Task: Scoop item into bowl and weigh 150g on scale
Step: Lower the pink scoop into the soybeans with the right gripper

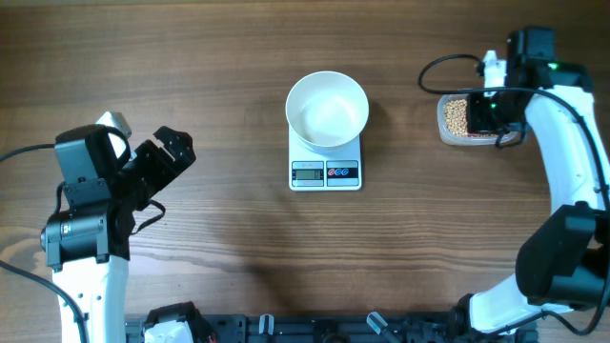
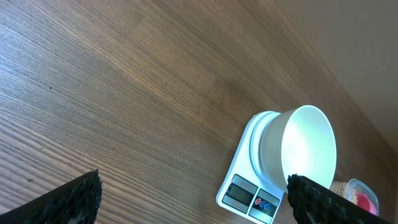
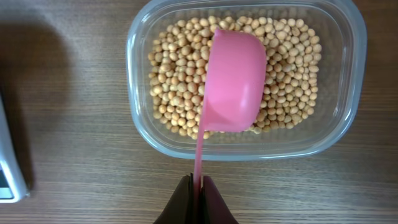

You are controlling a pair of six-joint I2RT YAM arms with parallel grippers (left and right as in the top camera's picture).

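Note:
The white bowl (image 1: 327,110) stands empty on the white scale (image 1: 325,171) at the table's middle; both also show in the left wrist view, bowl (image 2: 305,149) on scale (image 2: 249,190). Tan beans (image 3: 174,74) fill a clear tub (image 3: 351,81) at the far right (image 1: 457,116). My right gripper (image 3: 197,182) is shut on the thin handle of a pink scoop (image 3: 233,81), whose cup lies over the beans. From overhead that gripper (image 1: 491,105) hangs above the tub. My left gripper (image 1: 162,176) stands wide open at the left, holding nothing, its fingertips (image 2: 93,186) framing bare table.
The scale's edge (image 3: 9,180) shows at the left of the right wrist view. The right arm curves along the table's right side. A dark rail with fittings (image 1: 286,329) runs along the front edge.

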